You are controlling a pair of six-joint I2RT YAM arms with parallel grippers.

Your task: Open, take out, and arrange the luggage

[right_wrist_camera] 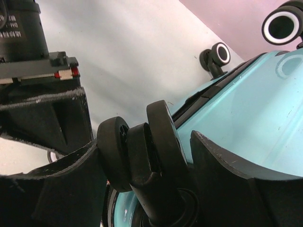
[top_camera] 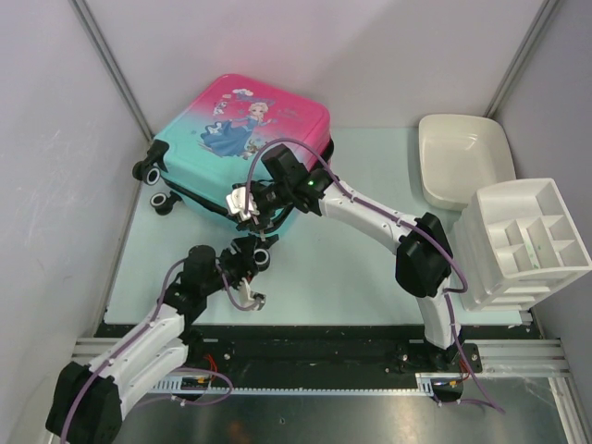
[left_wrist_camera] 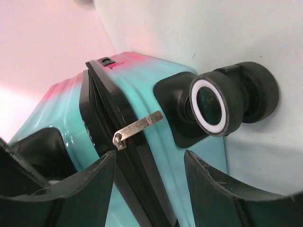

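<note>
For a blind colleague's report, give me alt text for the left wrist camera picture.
A silver metal zipper pull on the teal-and-pink hard-shell suitcase lies just ahead of the open left gripper, a black white-ringed wheel to its right.

Luggage point(top_camera: 242, 139): hard shell, pink fading to teal, princess print facing up, black zipper trim. Closed and flat at the far left of the table point(top_camera: 351, 268), turned askew, wheels point(top_camera: 151, 172) at the left end. Metal zipper pull point(left_wrist_camera: 137, 127) sticking out from the seam.

Both arms reach forward, low. The left gripper point(top_camera: 248, 263) has its jaws apart, and the right gripper point(top_camera: 248, 205) sits just ahead of it, angled across, jaws closed on a suitcase wheel.
</note>
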